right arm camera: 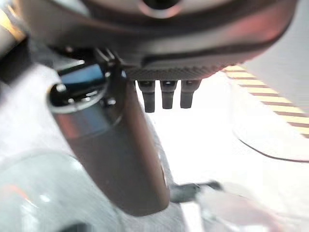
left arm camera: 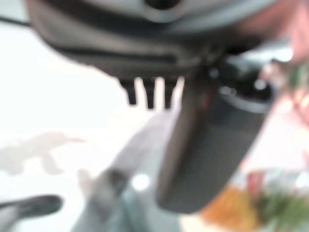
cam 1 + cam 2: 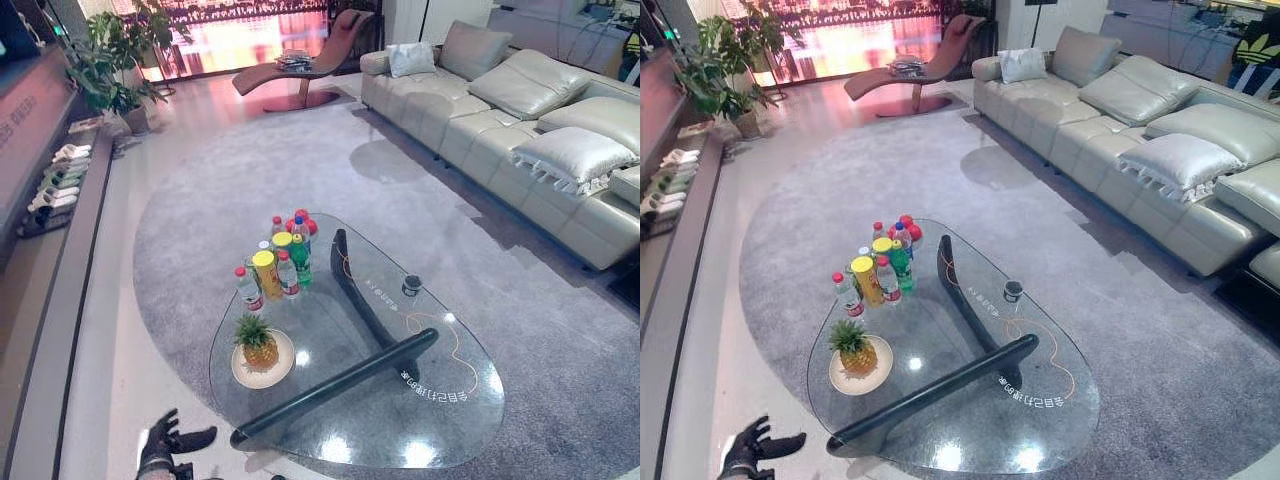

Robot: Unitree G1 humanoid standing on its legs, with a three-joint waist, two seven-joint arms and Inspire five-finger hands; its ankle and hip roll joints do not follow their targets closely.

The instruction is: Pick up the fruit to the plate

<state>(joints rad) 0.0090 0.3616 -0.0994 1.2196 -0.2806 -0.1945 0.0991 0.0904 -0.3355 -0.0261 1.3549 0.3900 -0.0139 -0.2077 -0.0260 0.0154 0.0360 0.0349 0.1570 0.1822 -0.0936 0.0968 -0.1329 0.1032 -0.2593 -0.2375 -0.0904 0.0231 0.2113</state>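
**A:** Where does the fruit stand? The pineapple looks to be on the plate already, upright, near the glass table's edge closest to the robot's left side.

**B:** So it reads. The left hand hangs low beside the table, off the glass, its fingers spread and straight, holding nothing. The right hand appears close up in its own wrist view, fingers hanging relaxed, also empty.

**A:** What could go wrong from here?

**B:** The plate sits near the rim. A sideways brush from the left hand could push plate and pineapple off the glass. The fruit is tall with a leafy crown, so it probably tips easily if nudged high.

**A:** And the bottles?

**B:** They cluster just beyond the plate, apart from it but near. A reach that overshoots the pineapple could knock several over, and they would roll on glass.

**A:** Room to move?

**B:** Plenty on the robot's own side: bare floor beside the table, grey rug around it. The dark table base runs under the glass beside the plate. A small dark cup stands well apart, and the sofa is far off.
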